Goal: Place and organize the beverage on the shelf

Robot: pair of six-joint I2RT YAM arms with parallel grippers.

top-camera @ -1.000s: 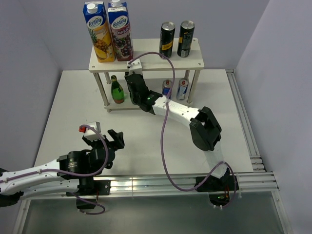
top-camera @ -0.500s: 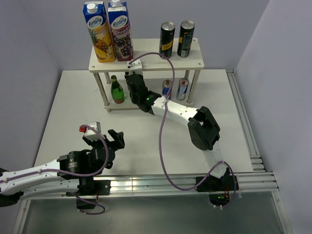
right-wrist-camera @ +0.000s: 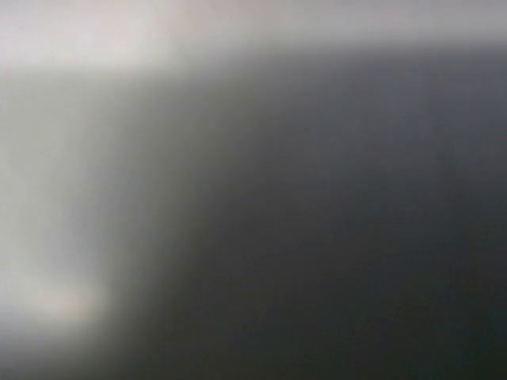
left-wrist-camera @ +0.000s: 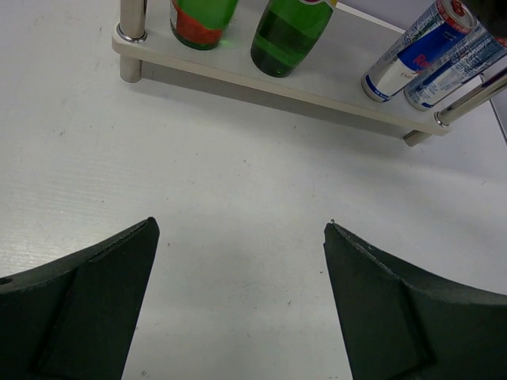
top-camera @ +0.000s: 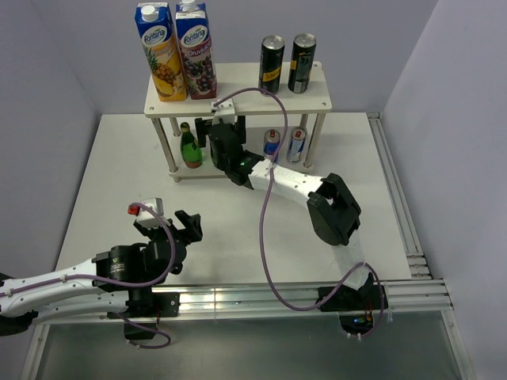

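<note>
The white shelf stands at the back of the table. Two black-and-yellow cans are on its top board. On the lower board stand two green bottles and two silver-blue cans. From above, only the left bottle shows. My right gripper reaches in under the top board just right of it, fingers spread, open, and hides the second bottle. The right wrist view is a dark blur. My left gripper is open over bare table, well in front of the shelf.
Two tall blue-topped juice cartons fill the left of the top board. The shelf's thin legs stand at its corners. A metal rail runs along the table's right edge, and walls close in behind and beside.
My right gripper's fingers have spread apart at the lower tier, where a second ago they were together. The left arm has not moved.
</note>
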